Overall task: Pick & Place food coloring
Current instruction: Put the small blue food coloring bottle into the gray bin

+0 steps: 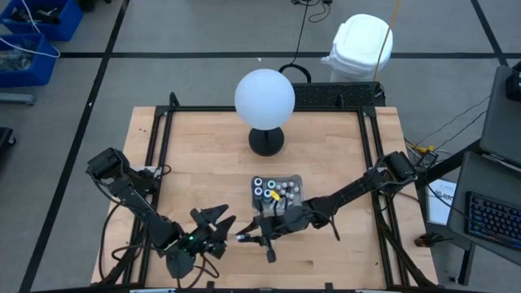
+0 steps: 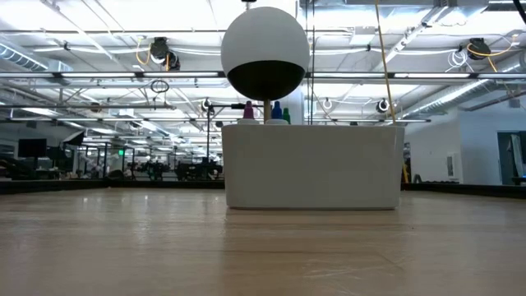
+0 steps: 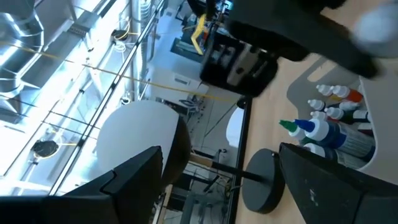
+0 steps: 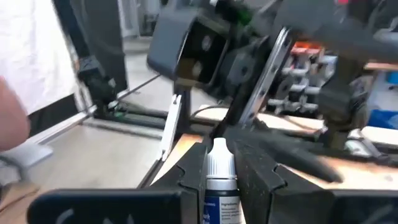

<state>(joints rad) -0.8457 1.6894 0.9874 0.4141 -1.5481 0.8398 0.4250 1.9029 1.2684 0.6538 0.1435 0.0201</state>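
Bottle point(image 4: 219, 180) sits pinched between our right fingers point(image 4: 258, 177), just beside the tray point(image 1: 295, 181); our left gripper point(image 1: 218, 221) faces it with fingers spread wide above the table point(image 1: 203, 163).

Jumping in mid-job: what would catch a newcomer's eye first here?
The big white globe on its black base, at the table's far middle. Nearer, the two grippers meet at the front edge: the right gripper pinches a small white-capped bottle, and the left gripper is open facing it. The tray of bottles sits behind them.
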